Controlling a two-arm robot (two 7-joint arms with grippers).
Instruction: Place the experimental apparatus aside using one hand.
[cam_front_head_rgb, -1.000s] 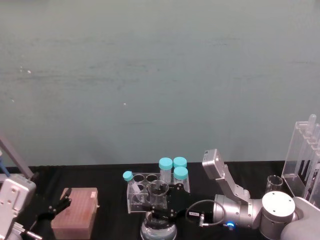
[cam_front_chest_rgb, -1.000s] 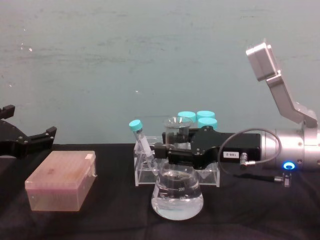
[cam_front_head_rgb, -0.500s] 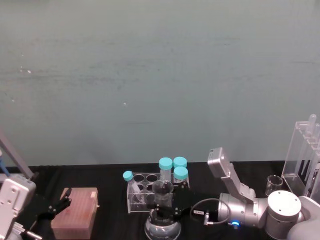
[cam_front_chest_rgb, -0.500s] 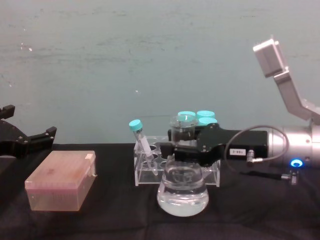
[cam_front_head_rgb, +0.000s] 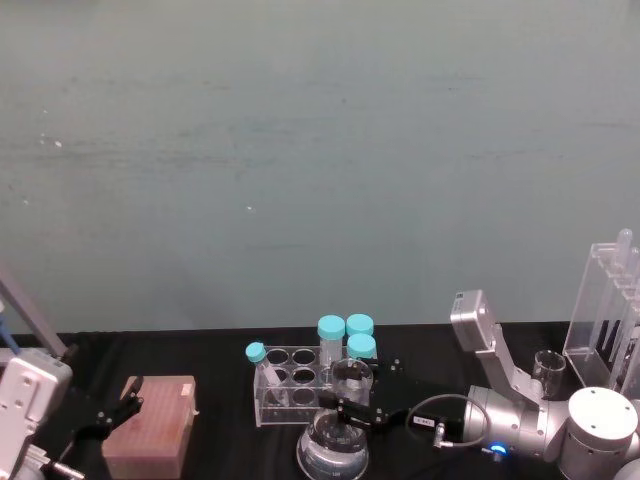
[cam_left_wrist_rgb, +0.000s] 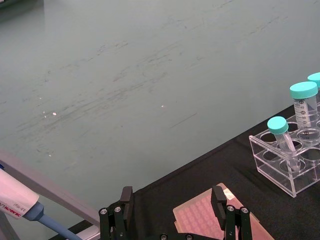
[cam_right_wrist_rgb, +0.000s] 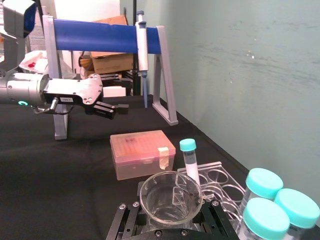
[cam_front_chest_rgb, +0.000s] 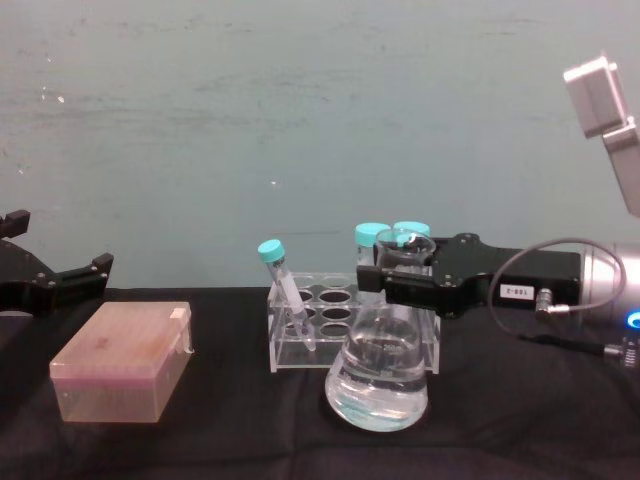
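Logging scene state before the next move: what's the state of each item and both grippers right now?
conical flask: held by the neck, slightly tilted, clear liquid inside
right gripper: shut on conical flask
left gripper: open, idle near tip box
tip box: lid closed
tube rack: upright on table
large tubes: capped, upright in rack
small tube: capped, leaning in rack
beaker: upright on table

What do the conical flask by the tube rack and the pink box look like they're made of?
Clear conical flask: seemingly glass, glossy and see-through, with faint printed marks. Pink rectangular box: likely frosted translucent plastic, matt, tape on its lid.
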